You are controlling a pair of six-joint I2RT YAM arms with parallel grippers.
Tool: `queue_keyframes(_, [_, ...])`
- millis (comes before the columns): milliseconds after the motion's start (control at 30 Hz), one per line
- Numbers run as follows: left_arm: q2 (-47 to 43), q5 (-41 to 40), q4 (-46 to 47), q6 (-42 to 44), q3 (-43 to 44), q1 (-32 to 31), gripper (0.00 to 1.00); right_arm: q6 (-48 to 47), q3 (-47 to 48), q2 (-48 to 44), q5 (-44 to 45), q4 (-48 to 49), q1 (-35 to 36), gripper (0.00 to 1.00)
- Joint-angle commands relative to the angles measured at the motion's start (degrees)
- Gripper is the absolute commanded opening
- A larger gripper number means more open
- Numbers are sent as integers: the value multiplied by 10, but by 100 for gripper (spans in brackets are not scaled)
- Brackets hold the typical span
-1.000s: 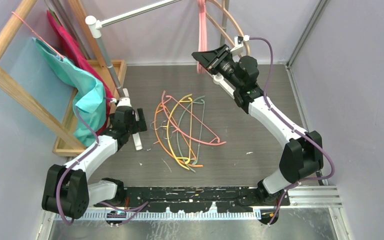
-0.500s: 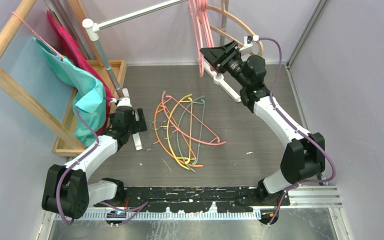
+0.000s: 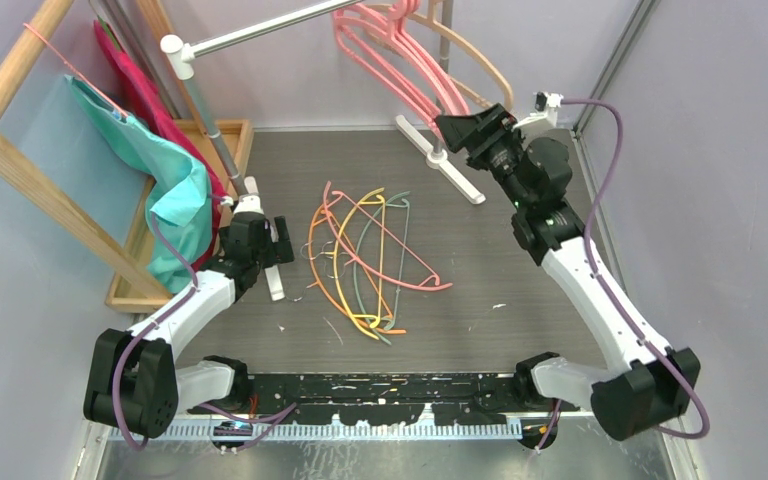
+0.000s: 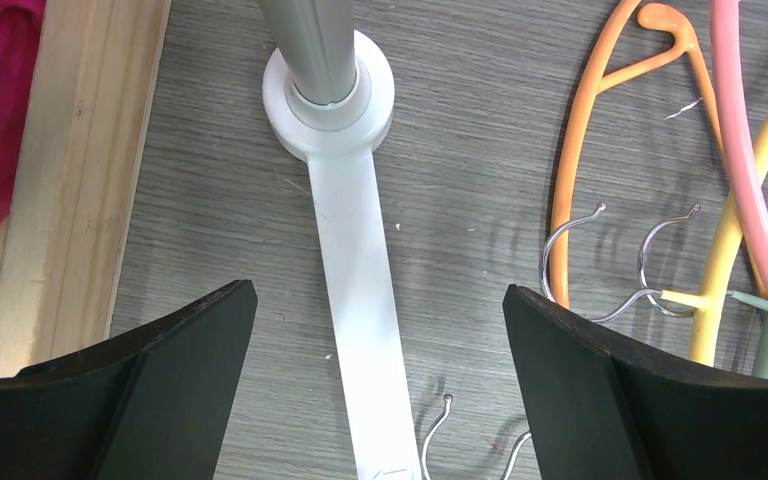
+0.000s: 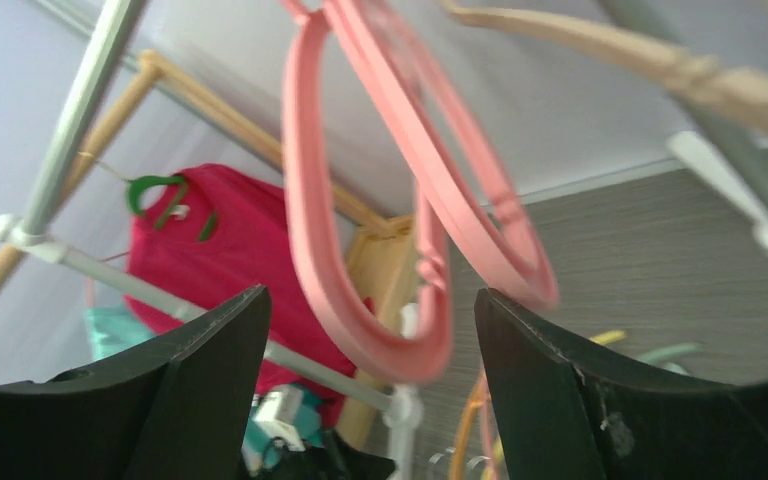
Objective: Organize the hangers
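Thick pink hangers (image 3: 390, 50) and a beige one (image 3: 465, 50) hang from the silver rail (image 3: 260, 32) at the back. The pink hangers (image 5: 360, 250) swing, blurred, just ahead of my right gripper (image 3: 460, 130) (image 5: 370, 380), which is open and grips nothing. The beige hanger (image 5: 660, 70) crosses the upper right of that view. Thin orange, yellow, grey-green and pink hangers (image 3: 370, 260) lie heaped mid-table. My left gripper (image 3: 272, 250) (image 4: 380, 380) hovers open over the rack's white foot (image 4: 360, 300), the orange hanger (image 4: 580, 150) and yellow hanger (image 4: 730, 250) to its right.
A wooden frame (image 3: 20, 150) at the left carries teal cloth (image 3: 175, 190) and magenta cloth (image 3: 150, 100) above a wooden base (image 3: 130, 290). The rail's grey pole (image 3: 215, 140) slants down to the left foot. A second white foot (image 3: 450, 170) lies near my right gripper. Walls close in both sides.
My right gripper opened, let go of the pink hangers and drew back to the right. The hangers now fan out and swing leftward on the rail. The left arm stayed still.
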Motion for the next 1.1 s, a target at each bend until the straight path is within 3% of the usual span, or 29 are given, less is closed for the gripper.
queue_keyframes(0, [-8, -5, 19, -5, 4, 1, 98, -130, -29, -61, 112, -98, 3, 80])
queue_keyframes(167, [-4, -5, 19, -5, 7, 1, 98, -203, -80, -134, 210, -176, 5, 80])
queue_keyframes(333, [4, -4, 16, -5, 13, 1, 98, -227, -122, -175, 205, -237, 27, 77])
queue_keyframes(433, [3, -4, 15, -4, 13, 1, 98, -235, -160, -175, 204, -257, 84, 73])
queue_keyframes(467, [2, -5, 15, -5, 12, 1, 98, -240, -174, -171, 219, -258, 133, 71])
queue_keyframes(567, [-1, -6, 16, -5, 10, 1, 98, -273, -211, -131, 258, -239, 252, 69])
queue_keyframes(633, [0, -6, 15, -5, 11, 1, 98, -298, -220, -83, 232, -217, 294, 69])
queue_keyframes(733, [1, -5, 14, -6, 12, 1, 98, -331, -214, 3, 140, -182, 303, 65])
queue_keyframes(867, [-2, -5, 15, -5, 10, 1, 98, -362, -212, 71, 104, -142, 303, 56])
queue_keyframes(1067, [-1, -5, 16, -5, 10, 1, 98, -381, -214, 138, 83, -117, 304, 53])
